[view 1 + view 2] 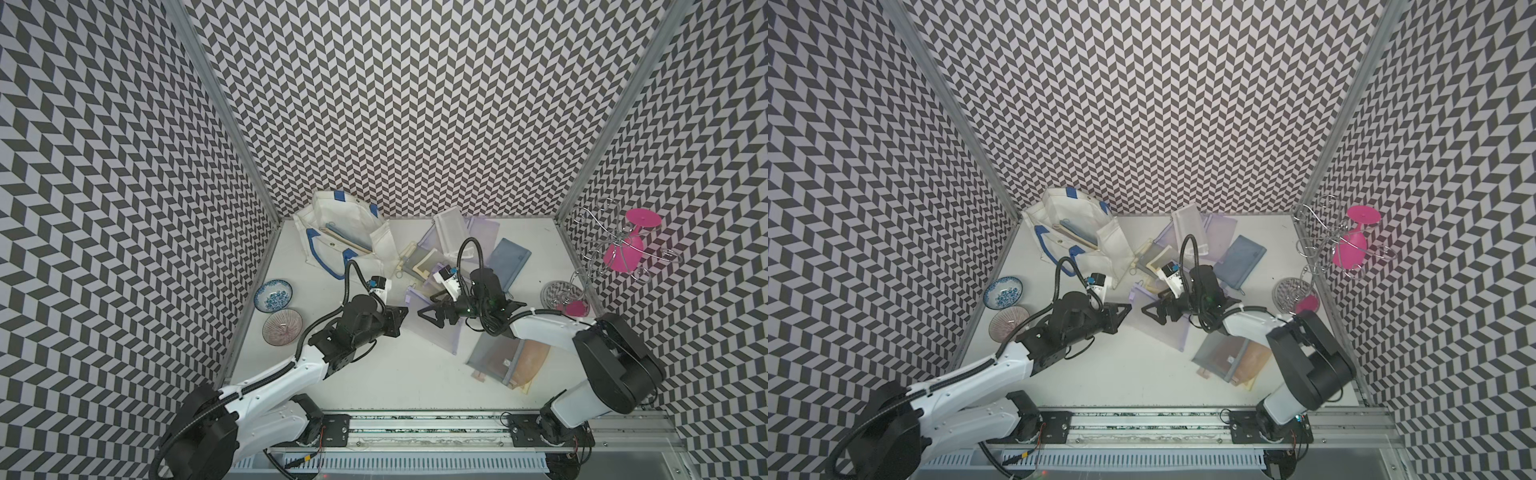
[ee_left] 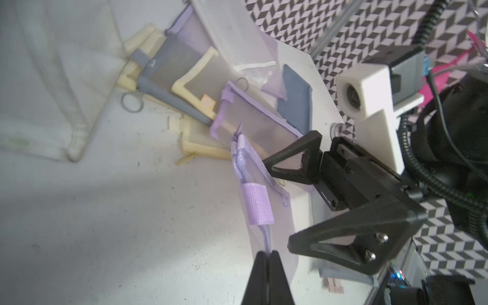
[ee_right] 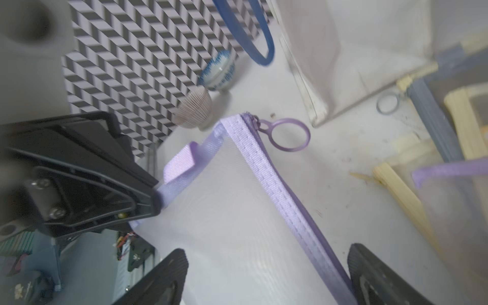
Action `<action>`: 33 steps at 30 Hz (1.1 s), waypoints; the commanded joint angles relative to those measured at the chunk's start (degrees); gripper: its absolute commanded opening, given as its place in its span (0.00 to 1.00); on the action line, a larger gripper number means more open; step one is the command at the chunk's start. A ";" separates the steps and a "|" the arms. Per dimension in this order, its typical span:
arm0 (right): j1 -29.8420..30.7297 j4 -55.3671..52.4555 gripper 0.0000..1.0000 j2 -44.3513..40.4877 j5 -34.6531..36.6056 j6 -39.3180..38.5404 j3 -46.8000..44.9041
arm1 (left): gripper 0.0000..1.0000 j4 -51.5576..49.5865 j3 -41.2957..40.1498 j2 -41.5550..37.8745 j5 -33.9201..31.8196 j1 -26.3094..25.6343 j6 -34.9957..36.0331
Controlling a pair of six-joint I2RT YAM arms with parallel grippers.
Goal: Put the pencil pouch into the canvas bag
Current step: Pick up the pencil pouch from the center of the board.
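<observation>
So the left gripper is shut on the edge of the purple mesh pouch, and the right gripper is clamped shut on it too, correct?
Not quite. The right gripper is open: the right wrist view shows its fingers wide apart, either side of the purple mesh pouch. The left gripper is indeed shut on the pouch's edge.

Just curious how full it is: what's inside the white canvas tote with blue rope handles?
In a top view, the white canvas tote shows a flat blue-grey pouch inside, a beige-edged pouch against it. Anything beneath them or deeper is covered.
</observation>
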 commanded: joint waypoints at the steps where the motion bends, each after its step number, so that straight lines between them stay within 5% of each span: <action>1: 0.42 8.96 0.97 -4.83 -5.97 1.10 -2.09 | 0.00 -13.40 5.01 -4.09 1.48 -0.38 9.13; 11: 0.40 18.87 0.96 -14.19 -11.47 3.06 -7.10 | 0.00 -26.25 17.54 -10.42 12.40 -0.43 27.21; 15: 0.97 26.36 0.93 -15.27 -16.23 5.90 -9.17 | 0.00 -28.45 19.67 -12.05 13.64 -0.42 30.18; 24: 5.56 22.85 0.76 -15.22 -17.22 0.81 -7.84 | 0.00 -31.24 22.44 -12.95 18.92 -0.51 33.98; 33: 5.76 22.23 0.22 -15.61 -16.71 -0.33 -7.98 | 0.00 -31.80 22.33 -13.73 12.44 -0.46 33.83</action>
